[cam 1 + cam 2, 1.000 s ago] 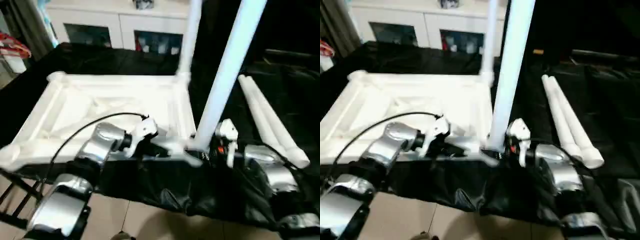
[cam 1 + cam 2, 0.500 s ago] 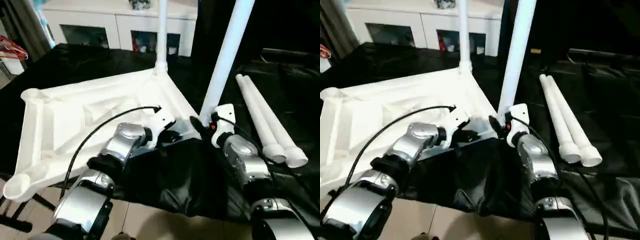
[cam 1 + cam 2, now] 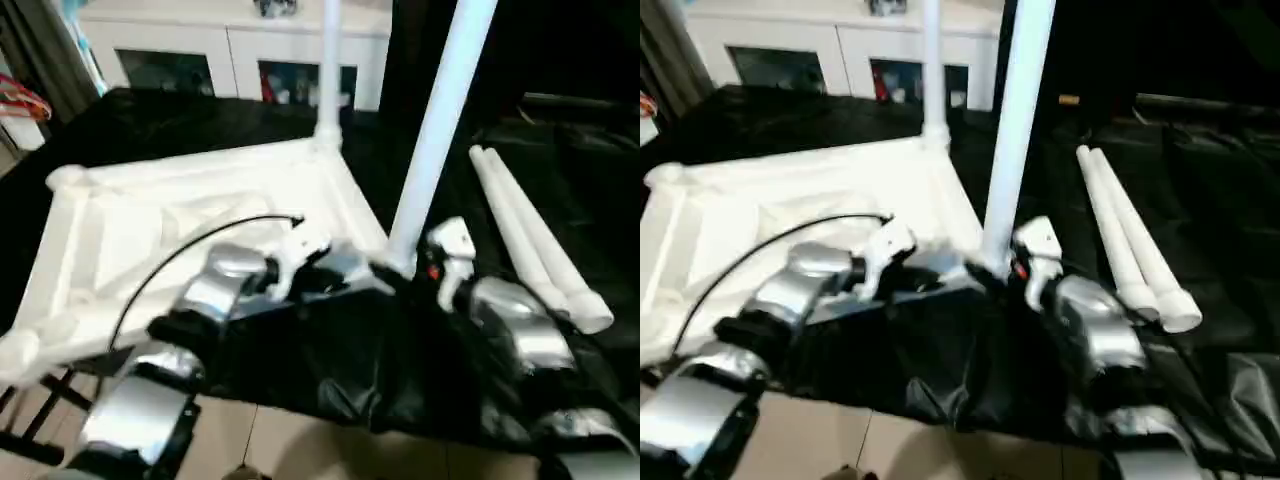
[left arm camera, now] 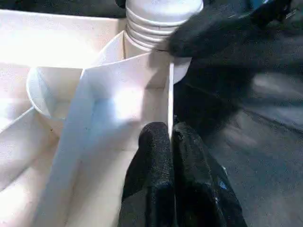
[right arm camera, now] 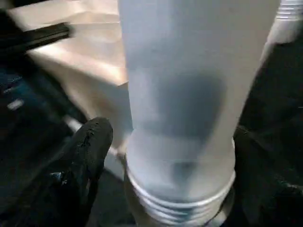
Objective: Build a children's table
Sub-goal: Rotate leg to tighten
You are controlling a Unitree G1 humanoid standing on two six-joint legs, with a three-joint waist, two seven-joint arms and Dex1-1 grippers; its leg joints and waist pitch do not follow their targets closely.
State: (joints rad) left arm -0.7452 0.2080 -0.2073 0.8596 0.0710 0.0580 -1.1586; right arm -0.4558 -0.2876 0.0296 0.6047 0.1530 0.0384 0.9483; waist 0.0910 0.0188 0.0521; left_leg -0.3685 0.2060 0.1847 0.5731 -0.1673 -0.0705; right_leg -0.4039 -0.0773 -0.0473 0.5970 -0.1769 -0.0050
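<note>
The children's table top (image 3: 150, 230) lies upside down on the black work table, ribs up. Two white legs stand in its corner sockets, one at the far corner (image 3: 328, 70) and one at the near right corner (image 3: 430, 130). Two more legs (image 3: 530, 240) lie loose to the right. My left gripper (image 3: 335, 275) is shut on the top's thin rim wall (image 4: 169, 94) just beside the near socket. My right gripper (image 5: 177, 161) is open, one black finger (image 5: 90, 151) on each side of the near leg's ribbed base (image 5: 180, 189).
The black cloth (image 3: 350, 370) hangs over the work table's front edge, above the tiled floor. A white cabinet (image 3: 230, 50) stands behind the table. A red object (image 3: 25, 100) sits at the far left, and a dark frame (image 3: 40, 400) stands below the table's left corner.
The table top has swung round on the work table, its far left corner coming nearer. My right gripper's fingers have spread away from the near leg. The left gripper keeps its hold.
</note>
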